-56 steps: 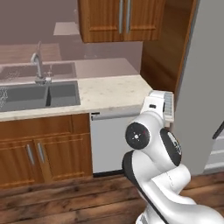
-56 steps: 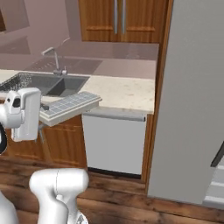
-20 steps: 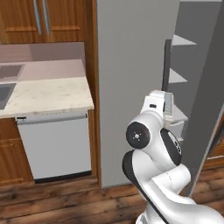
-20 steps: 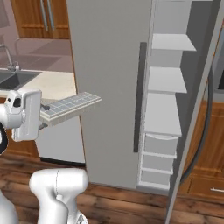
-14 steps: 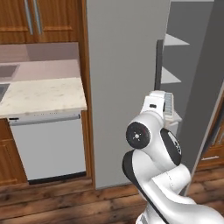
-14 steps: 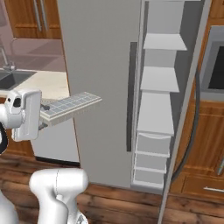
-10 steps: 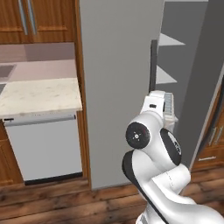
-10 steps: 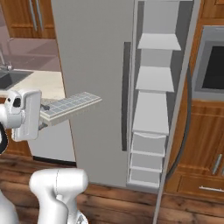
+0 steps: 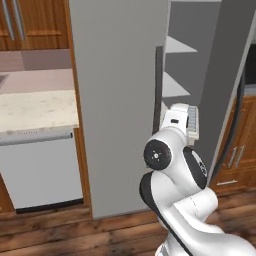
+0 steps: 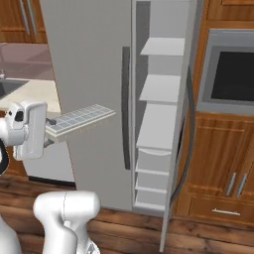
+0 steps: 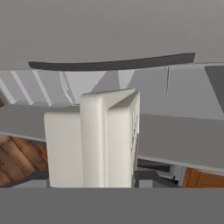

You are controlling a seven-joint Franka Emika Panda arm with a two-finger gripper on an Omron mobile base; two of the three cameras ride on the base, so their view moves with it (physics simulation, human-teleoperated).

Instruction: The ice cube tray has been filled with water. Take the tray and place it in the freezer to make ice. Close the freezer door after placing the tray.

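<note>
The ice cube tray [image 10: 82, 119], a pale grid of small cells, sticks out level from my gripper [image 10: 51, 131], which is shut on its near end. In the hand view the tray [image 11: 96, 140] stands end-on between my fingertips [image 11: 151, 176]. In the left base view the tray [image 9: 192, 121] shows just past my wrist, in front of the freezer [image 9: 175, 85]. The freezer [image 10: 158, 124] stands open, with white shelves and drawers below. The freezer door [image 10: 179, 144] is swung out to the right, edge-on; it is a tall grey slab [image 9: 225, 75] in the left base view.
The wider fridge door [image 10: 89, 89] is shut, with a long dark handle [image 10: 126, 109] beside the tray. A built-in oven [image 10: 232, 74] and wooden drawers [image 10: 223, 198] sit right of the freezer. A dishwasher [image 9: 40, 170] and stone counter [image 9: 35, 107] lie to the left.
Both base views have slid rightward as the base drove, bringing the open freezer toward the middle. The tray stays held in the same pose.
</note>
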